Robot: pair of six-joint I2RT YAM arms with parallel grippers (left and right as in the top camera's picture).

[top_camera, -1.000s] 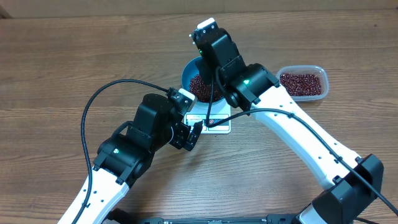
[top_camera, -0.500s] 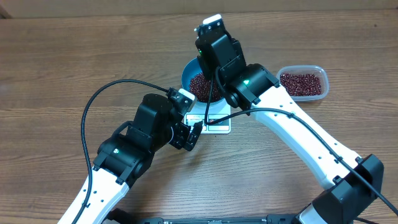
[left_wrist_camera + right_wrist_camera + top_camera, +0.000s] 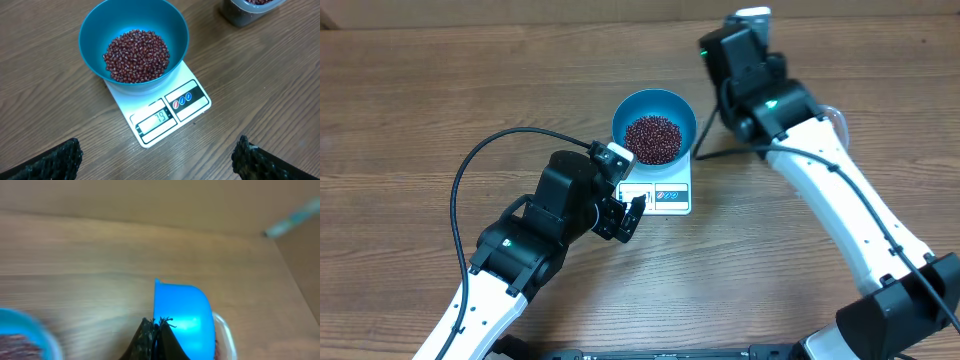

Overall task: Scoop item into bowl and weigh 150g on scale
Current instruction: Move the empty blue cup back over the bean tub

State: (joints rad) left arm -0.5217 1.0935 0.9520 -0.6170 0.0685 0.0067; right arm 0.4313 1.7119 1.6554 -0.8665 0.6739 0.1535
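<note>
Overhead view plus two wrist views of a two-arm robot at a brown wood bench [image 3: 420,100]. A round bright blue bowl [image 3: 92,30] sits on a small flat white square scale [image 3: 670,200] at bench centre. It holds a loose heap of small dark red-brown beans [image 3: 136,55]. The display strip seems to read 79, so by my reckoning approx. half the target weight is in. The next move likely turns on the refill. A clear rectangular plastic tub [image 3: 240,14] of more beans lies at 3 o'clock from the bowl. In the overhead view it is mostly hidden under the right arm. The right pincer [image 3: 152,330] is pressed together on a small blue handled scoop [image 3: 180,312]. In its wrist view the scoop cup sticks out past the fingertips, w/ a pale curved rim, prob. the tub's, just beside it at 4 o'clock. The picture is blurred, so I can't tell if the scoop is empty or how its long axis sits vs. the tub. The right arm is far nearer the tub. The left pincer [image 3: 628,216], spread wide and holding nothing, hovers at 7 o'clock from the scale, facing the display. Vs. a second ago, the right pincer was over the bowl's 12 o'clock rim and has swung out to 2 o'clock, uncovering the bowl. The left arm hasn't moved.
</note>
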